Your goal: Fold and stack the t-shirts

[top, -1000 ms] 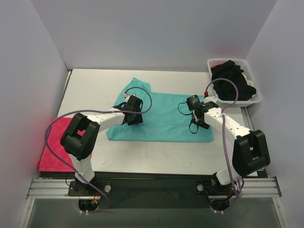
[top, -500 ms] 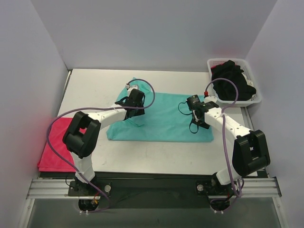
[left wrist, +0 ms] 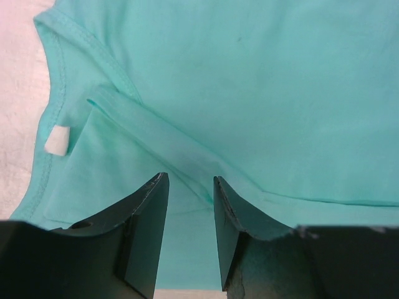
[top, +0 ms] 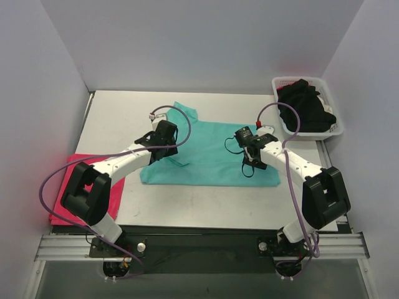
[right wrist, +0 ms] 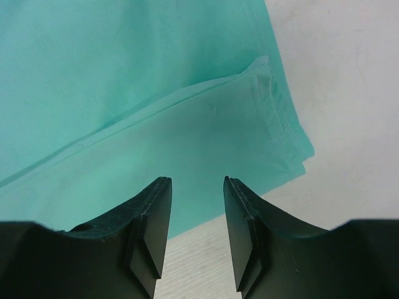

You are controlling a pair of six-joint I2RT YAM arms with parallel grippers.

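Note:
A teal-green t-shirt (top: 212, 152) lies spread across the middle of the table, one flap doubled over near its left side. My left gripper (top: 156, 151) hovers over that left part, open, with only teal cloth (left wrist: 262, 81) beneath its fingers (left wrist: 146, 218). A white label (left wrist: 57, 140) shows at the collar. My right gripper (top: 255, 159) is open above the shirt's right end, where the folded corner (right wrist: 274, 118) meets bare table. A pinkish-red t-shirt (top: 65, 196) lies at the left edge. Black t-shirts (top: 304, 106) fill the basket.
The white slotted basket (top: 336, 131) stands at the back right corner. Purple cables loop over both arms. White walls close in the table on the left, back and right. Bare table (right wrist: 349, 81) lies right of the teal shirt.
My left gripper has drawn back to the left and slightly away from the shirt's middle, leaving a small fold in the cloth. The right gripper has shifted a little to the left.

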